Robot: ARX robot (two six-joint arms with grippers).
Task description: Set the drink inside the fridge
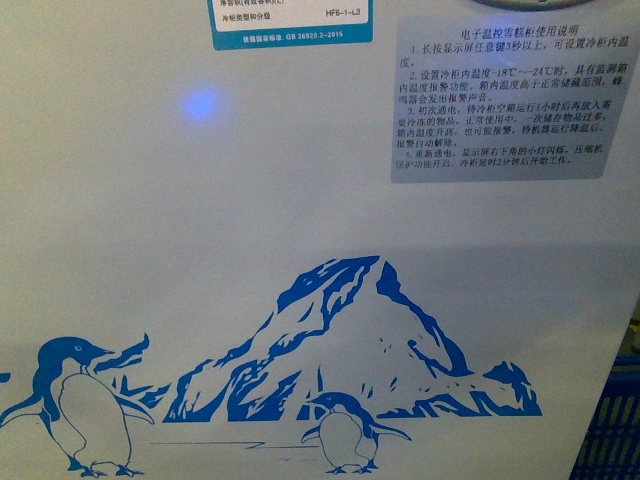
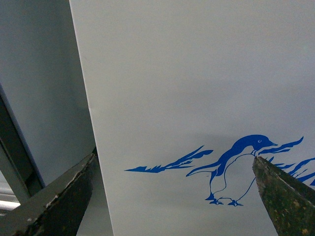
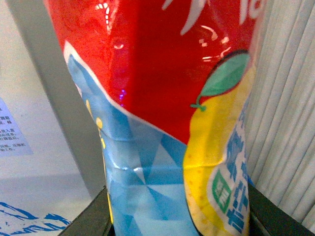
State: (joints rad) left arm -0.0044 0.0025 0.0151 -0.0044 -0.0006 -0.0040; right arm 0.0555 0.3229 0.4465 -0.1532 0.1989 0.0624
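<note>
between jaws of right gripper [image 3: 181, 222], the drink [image 3: 157, 98]

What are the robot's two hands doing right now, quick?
Left gripper: open, fingers apart, nothing between them.
Right gripper: shut on the drink bottle.

Floor or surface is cut off in every view. The front view is filled by the fridge [image 1: 300, 180] front wall: white, blue penguin-and-mountain print low down, grey instruction sticker [image 1: 510, 95] upper right, blue-edged label [image 1: 290, 22] at the top edge. A blue basket [image 1: 610, 420] shows at the lower right corner, just beside the fridge; what it stands on can't be seen. The only visible carrier is the right gripper [image 3: 179, 219], dark jaws on either side of the drink [image 3: 162, 98], bottle upright between them.
</note>
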